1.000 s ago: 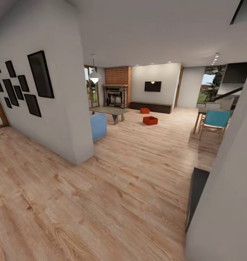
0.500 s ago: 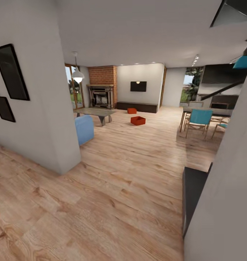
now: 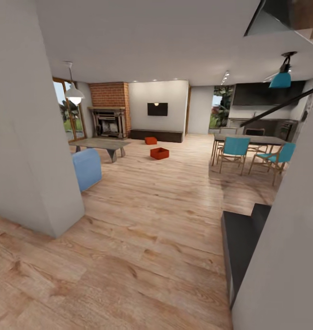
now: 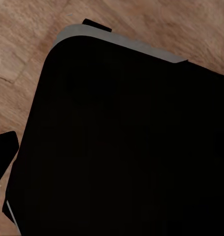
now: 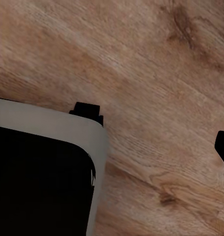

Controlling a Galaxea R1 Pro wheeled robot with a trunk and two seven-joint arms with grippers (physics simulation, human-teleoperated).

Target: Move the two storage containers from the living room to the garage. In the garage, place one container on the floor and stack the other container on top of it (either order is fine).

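Observation:
The two storage containers stand far ahead on the light wood planks of the living room. The nearer one [image 3: 159, 153] sits in the open floor. The farther one [image 3: 150, 140] rests just in front of the long dark low cabinet [image 3: 156, 135]. Both are orange-red with low walls and lie a short way apart. In the left wrist view one dark fingertip [image 4: 3, 157] shows over wood floor beside the robot's black body. The right wrist view holds a dark fingertip [image 5: 223, 147] above the planks. Neither wrist view shows how the fingers stand.
A white wall corner [image 3: 37, 151] juts in at near left, with a blue armchair [image 3: 86, 168] and coffee table [image 3: 100, 145] behind it. A dining table with teal chairs [image 3: 233, 150] stands at right. A white wall [image 3: 285, 247] and dark stair steps crowd the near right.
The whole picture has shifted: the camera has turned and advanced. The framed pictures have slid out at left and the dining area has come in at right. The containers have stayed put.

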